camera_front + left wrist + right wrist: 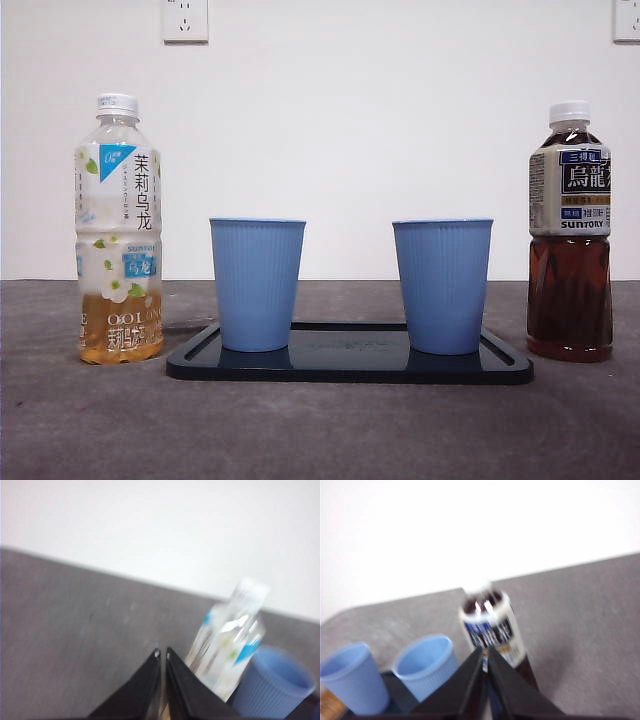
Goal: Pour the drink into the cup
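Nearest me, a glossy black tray (350,368) carries two ribbed blue cups (257,284) upright on the matte grey table (320,430). Flanking it stand a pale jasmine-oolong bottle (119,230) and a dark oolong bottle (570,232), both capped. Above, I see the left gripper (161,655) and right gripper (485,651), tapered jaws pressed together, holding nothing.

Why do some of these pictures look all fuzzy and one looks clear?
Front view: sharp, you can read the labels on the pale tea bottle and the dark tea bottle, and the tray shines a little. Left wrist view: smeary, the pale bottle's label is a blur. Right wrist view: also soft, with white glare on the dark bottle's shoulder.
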